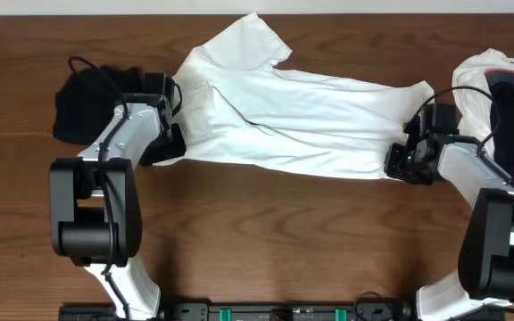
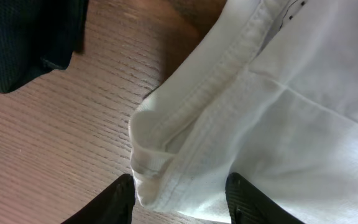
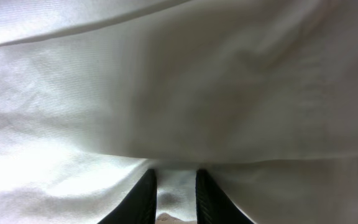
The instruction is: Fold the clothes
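Note:
A white T-shirt [image 1: 293, 116] lies stretched across the wooden table, one sleeve pointing to the far edge. My left gripper [image 1: 169, 143] is at its left end. In the left wrist view [image 2: 182, 199] its fingers are open and straddle the shirt's thick seamed edge [image 2: 166, 143], which bunches between them. My right gripper [image 1: 400, 163] is at the shirt's right end. In the right wrist view [image 3: 174, 193] its fingers are close together with white cloth [image 3: 179, 81] loose between them.
A black garment [image 1: 87, 102] lies bunched at the far left, just behind my left arm, and shows in the left wrist view [image 2: 23, 37]. A pile of white and dark clothes [image 1: 507, 98] lies at the right edge. Bare wooden table [image 1: 284, 241] lies in front.

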Controlling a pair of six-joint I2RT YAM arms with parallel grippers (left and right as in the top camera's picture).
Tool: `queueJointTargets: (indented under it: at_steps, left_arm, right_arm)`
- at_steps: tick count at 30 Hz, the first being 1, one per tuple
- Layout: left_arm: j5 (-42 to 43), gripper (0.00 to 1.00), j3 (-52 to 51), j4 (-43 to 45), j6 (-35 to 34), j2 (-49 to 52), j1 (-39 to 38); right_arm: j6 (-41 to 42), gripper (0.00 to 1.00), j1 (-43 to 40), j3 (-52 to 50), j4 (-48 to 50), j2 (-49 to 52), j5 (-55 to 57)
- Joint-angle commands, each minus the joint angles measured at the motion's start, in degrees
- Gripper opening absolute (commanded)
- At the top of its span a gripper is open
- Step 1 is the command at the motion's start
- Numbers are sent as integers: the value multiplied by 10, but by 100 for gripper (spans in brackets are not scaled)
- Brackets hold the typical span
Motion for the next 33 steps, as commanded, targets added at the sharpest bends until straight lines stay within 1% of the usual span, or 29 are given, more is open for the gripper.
queueJointTargets:
  at_steps: [1,11,13,17,19,21,24,25,26,28,29,30,33]
  left_arm:
    - [-3,50,-5,0,3,8,5]
    - [0,48,-5,1,3,8,22]
    - [11,46,-5,2,4,8,22]
    - [65,44,-5,9,21,8,22]
    - [69,43,-5,12,21,8,22]
    - [69,40,-5,12,26,8,22]
    - [69,37,-5,12,29,8,22]
    - [68,35,-5,12,29,8,22]
    - [68,31,-5,12,29,8,22]
    - [69,14,-5,12,29,8,22]
    - [69,9,-5,12,29,8,22]
    - [69,6,-5,12,29,8,22]
    - [68,6,-5,10,29,7,23]
  right_arm:
    - [2,22,4,-31,-5,49,38]
    - [2,23,4,-31,-5,49,38]
    - [2,22,4,-31,-5,49,38]
    - [2,22,4,-31,-5,49,38]
    - [2,22,4,-31,-5,49,38]
    - [2,23,4,-31,-6,49,38]
    - [2,23,3,-31,-5,49,38]
    - [2,23,3,-31,-5,49,38]
    - [2,23,3,-31,-5,49,38]
    - [2,23,3,-31,-5,49,38]
    - [2,23,3,-31,-5,49,38]
    - [2,23,3,-31,-5,49,38]
    - [2,22,3,-31,-5,49,38]
